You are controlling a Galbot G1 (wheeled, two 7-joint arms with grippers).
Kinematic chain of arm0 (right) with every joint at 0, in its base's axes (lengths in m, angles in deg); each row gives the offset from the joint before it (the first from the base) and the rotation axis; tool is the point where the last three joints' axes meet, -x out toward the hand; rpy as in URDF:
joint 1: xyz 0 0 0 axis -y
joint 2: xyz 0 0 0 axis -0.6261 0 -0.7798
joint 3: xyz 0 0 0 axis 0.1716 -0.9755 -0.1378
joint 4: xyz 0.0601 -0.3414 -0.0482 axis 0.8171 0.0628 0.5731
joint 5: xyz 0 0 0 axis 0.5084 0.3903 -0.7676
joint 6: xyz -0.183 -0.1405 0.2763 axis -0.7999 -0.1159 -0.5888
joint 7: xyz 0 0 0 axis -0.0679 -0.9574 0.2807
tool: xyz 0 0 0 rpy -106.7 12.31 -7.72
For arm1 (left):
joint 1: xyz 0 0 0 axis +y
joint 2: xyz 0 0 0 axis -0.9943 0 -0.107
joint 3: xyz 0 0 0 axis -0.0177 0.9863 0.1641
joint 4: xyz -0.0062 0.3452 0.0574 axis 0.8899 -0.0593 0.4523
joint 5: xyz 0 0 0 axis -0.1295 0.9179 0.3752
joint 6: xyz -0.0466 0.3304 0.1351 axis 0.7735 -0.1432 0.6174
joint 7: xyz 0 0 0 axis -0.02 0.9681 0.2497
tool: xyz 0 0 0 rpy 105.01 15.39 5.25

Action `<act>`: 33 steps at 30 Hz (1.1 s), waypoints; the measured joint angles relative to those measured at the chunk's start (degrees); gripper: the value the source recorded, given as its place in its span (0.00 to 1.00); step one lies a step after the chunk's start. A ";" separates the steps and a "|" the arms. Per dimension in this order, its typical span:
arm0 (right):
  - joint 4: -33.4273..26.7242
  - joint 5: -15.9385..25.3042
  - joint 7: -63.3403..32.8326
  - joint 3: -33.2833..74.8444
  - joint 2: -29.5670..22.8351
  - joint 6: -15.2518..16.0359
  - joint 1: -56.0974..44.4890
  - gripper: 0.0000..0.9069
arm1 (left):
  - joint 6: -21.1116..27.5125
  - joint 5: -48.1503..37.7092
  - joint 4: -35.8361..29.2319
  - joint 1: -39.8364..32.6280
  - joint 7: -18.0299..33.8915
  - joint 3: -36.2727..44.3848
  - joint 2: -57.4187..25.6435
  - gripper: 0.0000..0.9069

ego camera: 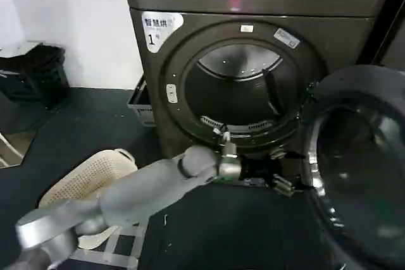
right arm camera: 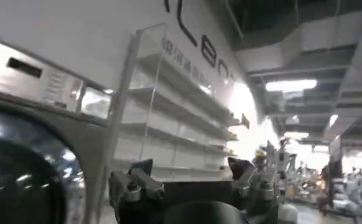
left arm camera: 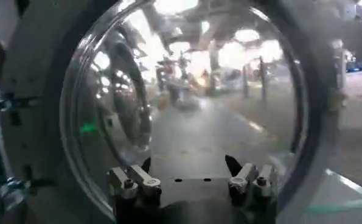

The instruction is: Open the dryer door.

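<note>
The left hand (ego camera: 288,184), fingers wide, sits at the swung-open dryer door (ego camera: 361,169) (heavy, rigid, slippery chrome); push its rim.

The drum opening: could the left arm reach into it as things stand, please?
Probably yes. The dryer door stands swung open to the right, the drum opening is unblocked, and the left gripper, open, sits just below it.
</note>
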 joint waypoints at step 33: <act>0.66 -2.02 1.84 5.11 0.58 0.22 -1.58 1.00 | 1.71 3.07 15.83 -6.05 10.04 -2.25 20.46 1.00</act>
